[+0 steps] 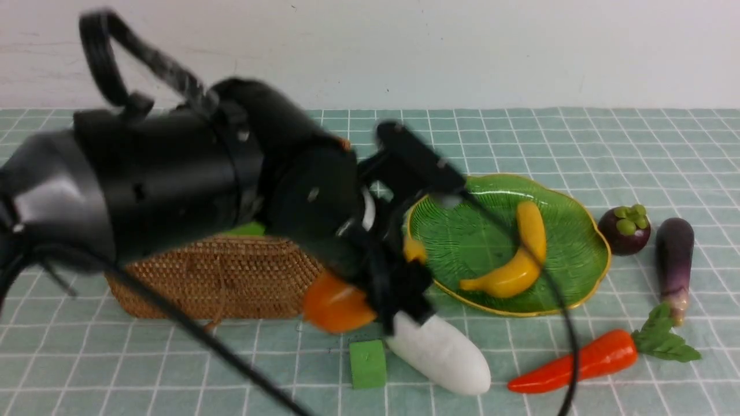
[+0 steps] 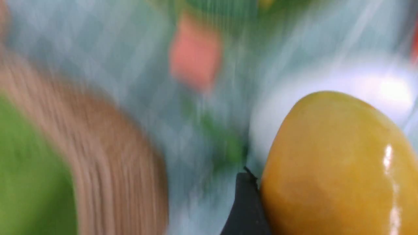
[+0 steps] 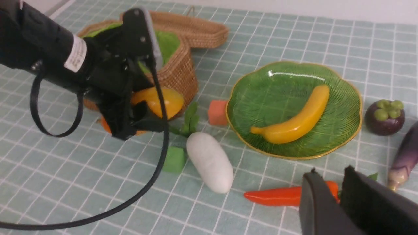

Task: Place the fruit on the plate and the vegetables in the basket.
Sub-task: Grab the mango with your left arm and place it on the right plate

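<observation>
Mango (image 1: 338,303) was pinched in the left gripper (image 3: 148,109), at the plate's (image 1: 578,271) eight o'clock. Banana (image 1: 520,260) lay on the plate; mangosteen (image 1: 624,231) sat at its three o'clock. Radish (image 1: 439,352), carrot (image 1: 578,361) and eggplant (image 1: 675,254) lay outside the basket (image 1: 219,277). Right gripper (image 3: 339,199) stood nearly pressed together, empty.

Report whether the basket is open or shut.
Open: the basket shows its green lining, and its lid is swung back flat beside it.

I see the basket (image 3: 178,76) as rough woven rattan with green cloth lining; beside the basket, the plate (image 3: 281,81) is glossy ribbed ceramic, the mango (image 2: 333,163) smooth and shiny, the radish (image 3: 210,161) matt white
</observation>
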Controlling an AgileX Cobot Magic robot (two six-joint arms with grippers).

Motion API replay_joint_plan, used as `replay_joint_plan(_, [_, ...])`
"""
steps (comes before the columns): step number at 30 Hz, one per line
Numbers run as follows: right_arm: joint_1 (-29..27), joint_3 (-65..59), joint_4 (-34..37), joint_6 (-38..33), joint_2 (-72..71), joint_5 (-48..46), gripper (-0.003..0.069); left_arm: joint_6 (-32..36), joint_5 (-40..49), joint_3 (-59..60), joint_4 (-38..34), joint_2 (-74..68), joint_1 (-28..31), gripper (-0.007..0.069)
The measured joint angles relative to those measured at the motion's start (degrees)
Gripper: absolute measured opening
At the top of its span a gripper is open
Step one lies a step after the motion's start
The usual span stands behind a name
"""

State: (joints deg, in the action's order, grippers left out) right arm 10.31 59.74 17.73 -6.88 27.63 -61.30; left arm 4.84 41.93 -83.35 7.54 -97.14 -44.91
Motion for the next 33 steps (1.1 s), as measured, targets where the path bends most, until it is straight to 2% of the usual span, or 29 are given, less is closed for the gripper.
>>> replay_joint_plan(3, [0.00,0.00,0.23,0.41,0.00,0.08,0.0129,1.11,-0.98,-9.18,-1.33,-6.59,0.06,0.0514])
replay_joint_plan(5, [0.00,0.00,0.94,0.69,0.00,0.08,0.0130,1.13,-0.72,-21.40,-1.95,-17.00,0.66,0.0514])
replay_joint_plan(10, [0.00,0.00,1.05,0.83,0.00,-0.48,0.0132,-1.37,4.61,-40.80,-0.98,-33.95,1.78,0.0514])
replay_joint_plan(14, [0.00,0.00,1.12,0.83,0.00,-1.17,0.0135,-0.30,4.73,-50.27,1.61,-42.30,2.27,0.0514])
replay_joint_plan(21, [0.00,0.00,1.26,0.83,0.00,-4.36,0.0136,-1.33,-2.94,-49.06,0.91,-45.66,4.34,0.0519])
replay_joint_plan(23, [0.00,0.00,1.26,0.83,0.00,-4.40,0.0136,-1.47,-3.74,-47.05,0.69,-45.66,5.01,0.0553])
replay_joint_plan(28, [0.00,0.00,1.46,0.88,0.00,-4.40,0.0140,-1.59,-1.85,-45.87,-2.07,-44.48,5.71,0.0647])
replay_joint_plan(33, [0.00,0.00,1.66,0.88,0.00,-4.40,0.0140,-1.65,6.01,-45.87,-6.93,-37.67,5.71,0.0643])
